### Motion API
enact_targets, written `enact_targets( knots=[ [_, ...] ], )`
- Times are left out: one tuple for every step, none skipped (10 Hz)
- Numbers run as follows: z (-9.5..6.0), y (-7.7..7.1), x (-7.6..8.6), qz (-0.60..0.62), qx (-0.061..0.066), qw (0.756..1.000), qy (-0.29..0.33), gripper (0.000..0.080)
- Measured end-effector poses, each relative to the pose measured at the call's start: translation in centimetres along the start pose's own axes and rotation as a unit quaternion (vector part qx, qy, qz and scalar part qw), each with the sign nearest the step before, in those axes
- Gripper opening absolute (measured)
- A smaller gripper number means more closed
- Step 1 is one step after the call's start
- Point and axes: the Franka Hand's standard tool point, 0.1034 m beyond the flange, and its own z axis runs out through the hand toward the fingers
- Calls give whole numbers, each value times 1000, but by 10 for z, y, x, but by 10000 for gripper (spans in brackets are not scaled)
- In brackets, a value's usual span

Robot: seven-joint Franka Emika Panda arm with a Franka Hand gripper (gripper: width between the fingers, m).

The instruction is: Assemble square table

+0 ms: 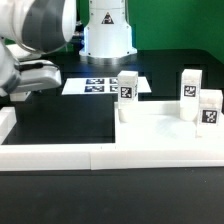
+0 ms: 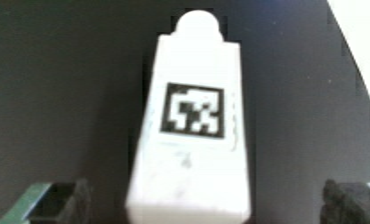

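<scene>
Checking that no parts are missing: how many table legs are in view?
4. In the exterior view, one leg stands at centre, two more legs toward that view's right. The fourth leg lies below the open hand, seen clearly only in the wrist view.

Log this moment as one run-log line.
hand: open, over a leg | leg: lying flat, not gripped | other legs: upright on tabletop | marker board: behind
</scene>
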Motion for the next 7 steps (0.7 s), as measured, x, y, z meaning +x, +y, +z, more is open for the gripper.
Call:
enact_targets(
  knots=[
    [2,0,0,-4,1,1000,-2,649],
    [2,0,0,-4,1,1000,-1,649],
    [2,0,0,-4,0,1000,-2,502],
    [2,0,0,-4,0,1000,-2,502],
    [2,0,0,-4,0,1000,-2,364],
    [2,0,0,-4,0,1000,-2,289],
    [2,0,0,-4,0,1000,-2,289]
  ],
)
